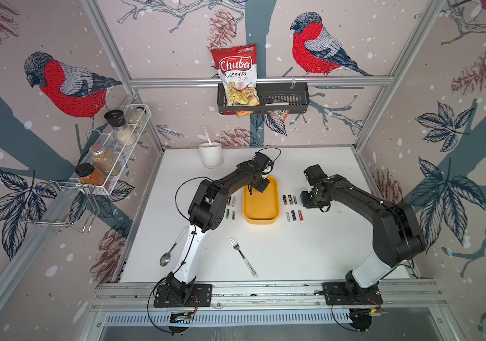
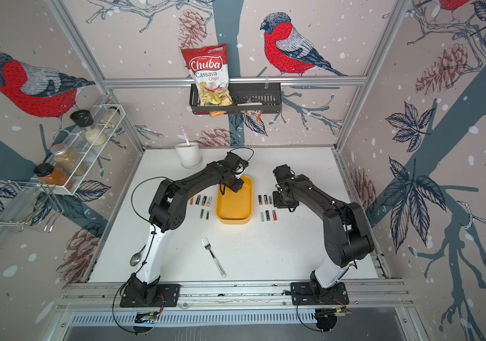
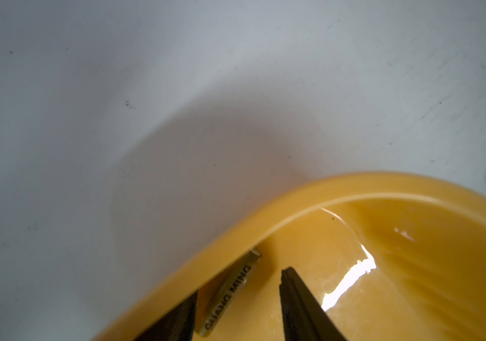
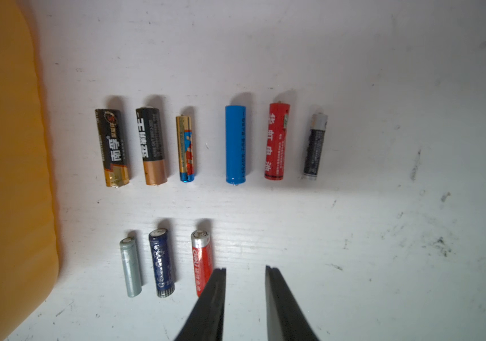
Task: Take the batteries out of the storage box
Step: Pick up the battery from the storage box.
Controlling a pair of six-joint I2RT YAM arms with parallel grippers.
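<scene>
The yellow storage box (image 1: pixel 261 208) (image 2: pixel 235 206) lies mid-table. My left gripper (image 3: pixel 240 282) reaches into its far end (image 1: pixel 255 189), open. One gold battery (image 3: pixel 230 295) lies between its fingers along the box's wall (image 3: pixel 265 218), close to one finger and apart from the other. Several batteries lie in rows on the table left of the box (image 1: pixel 231 201) and right of it (image 1: pixel 289 200). My right gripper (image 4: pixel 246 268) hovers over the right rows, open a little and holding nothing, beside a red battery (image 4: pixel 201 259). The box's side (image 4: pixel 5 147) shows there too.
A fork (image 1: pixel 243 257) and a spoon (image 1: pixel 170 251) lie on the near half of the table. A white cup (image 1: pixel 211 155) stands at the back left. A black wall basket (image 1: pixel 280 99) with a chips bag hangs behind; a white wire rack (image 1: pixel 123 138) holds jars at left.
</scene>
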